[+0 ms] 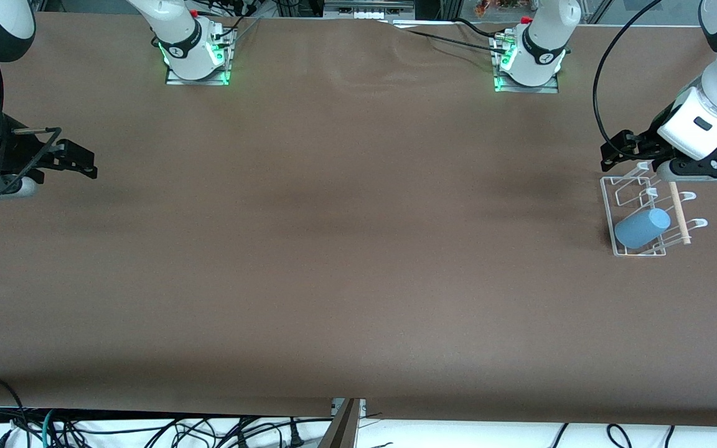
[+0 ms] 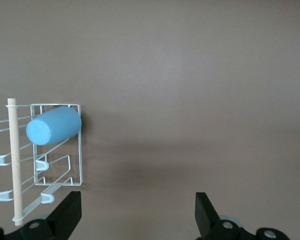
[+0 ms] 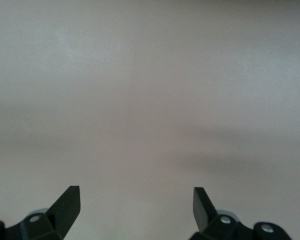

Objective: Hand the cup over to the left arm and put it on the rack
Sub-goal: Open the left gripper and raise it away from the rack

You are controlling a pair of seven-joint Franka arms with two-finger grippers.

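Right hand: at the right arm's end of the counter, high over bare brown cloth, fingers spread wide, holding nothing. This arm waits.

Counter: brown cloth, bare through the middle.

Rack: white wire, near the edge at the left arm's end of the counter. A wooden dowel runs along its outer side, by the hooks.

Cup: light blue, lying tilted on its side across the wires at the corner of the rack nearest the front camera, apart from both hands. By the look of it the placing is done.

Left hand: hangs over the rack's edge nearest the robot bases, fingers spread, empty.

Risks, as judged from here:
- The cup rests loosely on thin wires, not hooked over a loop; a jolt to the rack could roll it off onto the cloth.
- The left hand sits high above the rack; only a move back down low could catch a loop or the dowel and drag the light rack along.
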